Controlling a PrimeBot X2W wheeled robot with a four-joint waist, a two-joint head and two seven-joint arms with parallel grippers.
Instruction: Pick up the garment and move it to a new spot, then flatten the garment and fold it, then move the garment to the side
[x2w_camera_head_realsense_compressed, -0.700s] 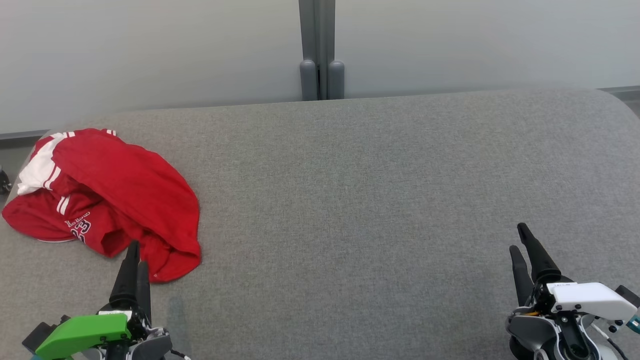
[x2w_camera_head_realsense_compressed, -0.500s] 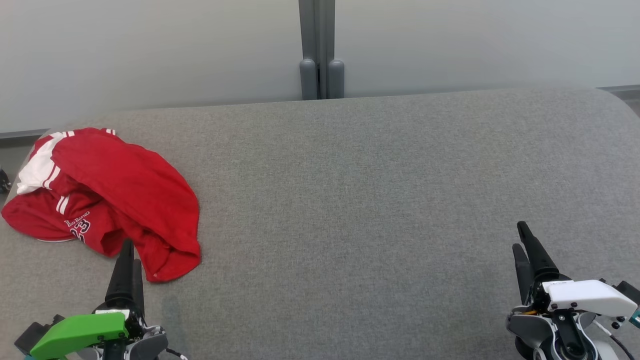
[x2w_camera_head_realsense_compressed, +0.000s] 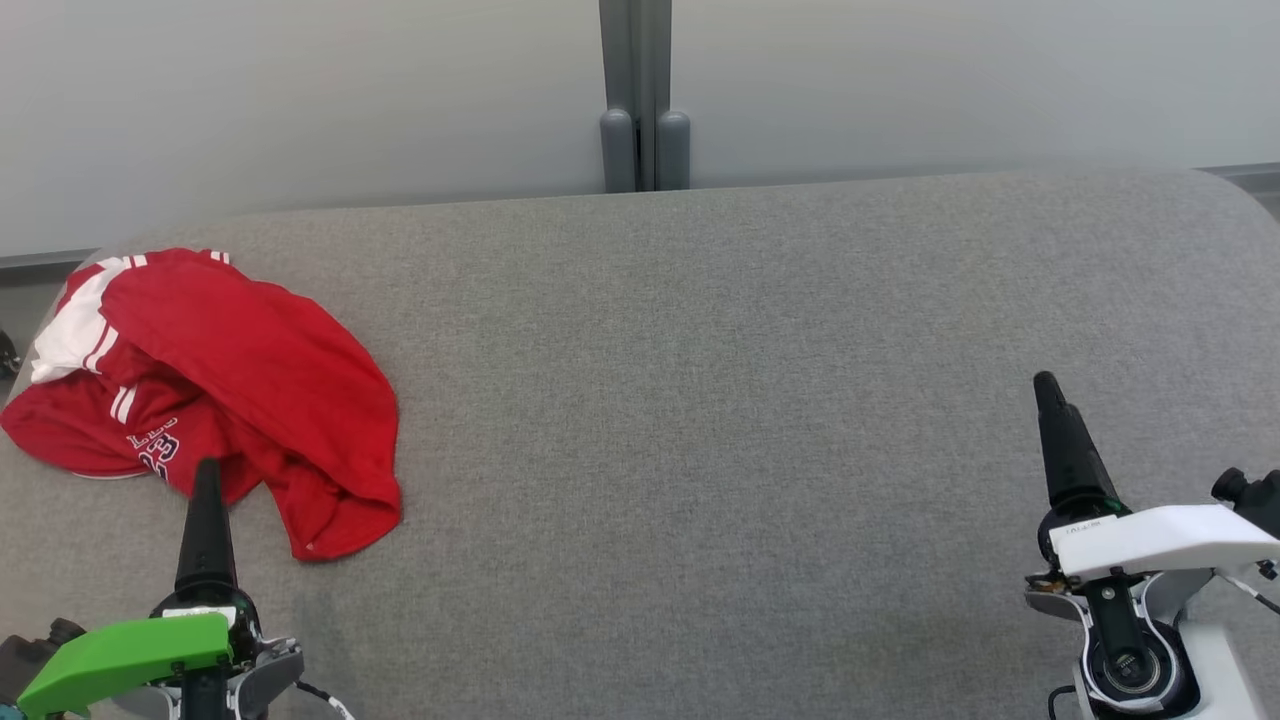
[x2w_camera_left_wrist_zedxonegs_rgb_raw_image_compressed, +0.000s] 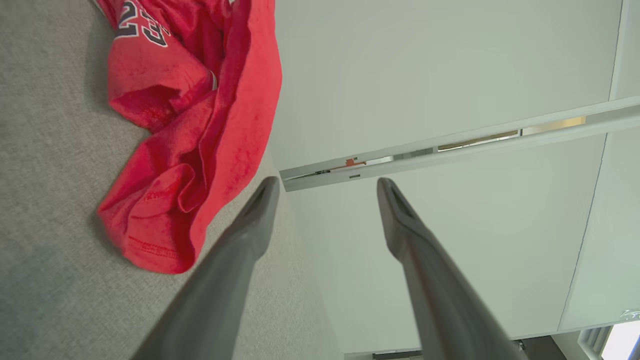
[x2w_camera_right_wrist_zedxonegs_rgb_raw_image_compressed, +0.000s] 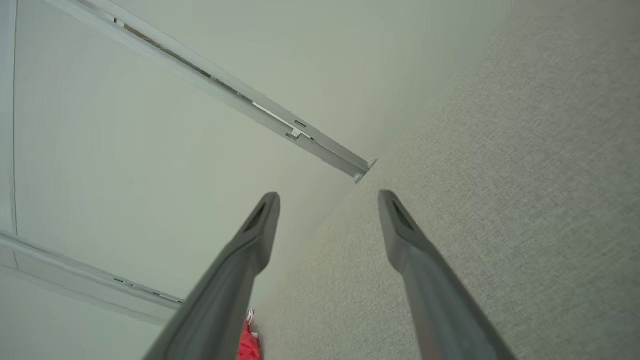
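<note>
The garment (x2w_camera_head_realsense_compressed: 230, 380) is a red jersey with white stripes and dark lettering, lying crumpled at the far left of the grey table (x2w_camera_head_realsense_compressed: 700, 400). In the left wrist view the garment (x2w_camera_left_wrist_zedxonegs_rgb_raw_image_compressed: 195, 125) lies up and to the left of my fingers. My left gripper (x2w_camera_head_realsense_compressed: 207, 475) stands at the lower left, its tip over the garment's near edge; its jaws are open and empty (x2w_camera_left_wrist_zedxonegs_rgb_raw_image_compressed: 325, 187). My right gripper (x2w_camera_head_realsense_compressed: 1046, 385) hovers at the lower right, far from the garment, open with nothing between its fingers (x2w_camera_right_wrist_zedxonegs_rgb_raw_image_compressed: 327, 197). A red scrap of the garment (x2w_camera_right_wrist_zedxonegs_rgb_raw_image_compressed: 248, 342) peeks past one right finger.
A pale partition wall with a grey post (x2w_camera_head_realsense_compressed: 643, 100) runs behind the table's far edge. The table's rounded corners (x2w_camera_head_realsense_compressed: 1225, 195) fall away at the back left and right. Bare grey cloth spreads between the garment and my right gripper.
My left gripper has shifted left along the garment's near edge. My right gripper has moved up the view and turned edge-on. The camera has tilted slightly.
</note>
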